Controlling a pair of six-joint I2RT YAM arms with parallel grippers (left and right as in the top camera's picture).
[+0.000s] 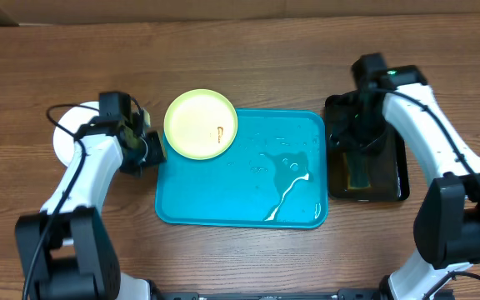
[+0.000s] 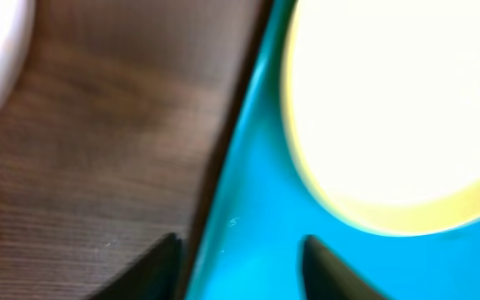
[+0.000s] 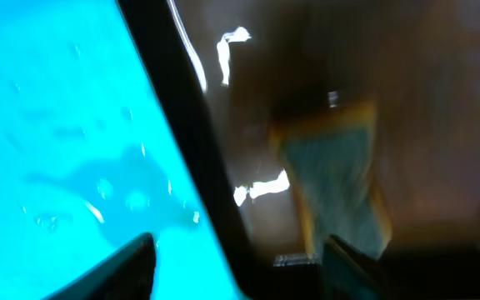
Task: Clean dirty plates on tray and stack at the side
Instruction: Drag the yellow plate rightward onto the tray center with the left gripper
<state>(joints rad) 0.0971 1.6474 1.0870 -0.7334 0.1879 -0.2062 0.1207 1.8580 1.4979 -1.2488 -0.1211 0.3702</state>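
Since the left hand (image 2: 240, 271) sits fingers apart astride the tray (image 2: 252, 217) rim, short of the yellow plate (image 1: 194, 125) on its far-left corner, and the right hand (image 3: 236, 271) hangs spread and empty over the sponge (image 3: 340, 196), a sloppy grab could skid that plate off the wet tray.

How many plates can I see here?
2: a yellow-green plate at the tray's far-left corner, and a white plate left of it, partly under the left arm; more may lie beneath.
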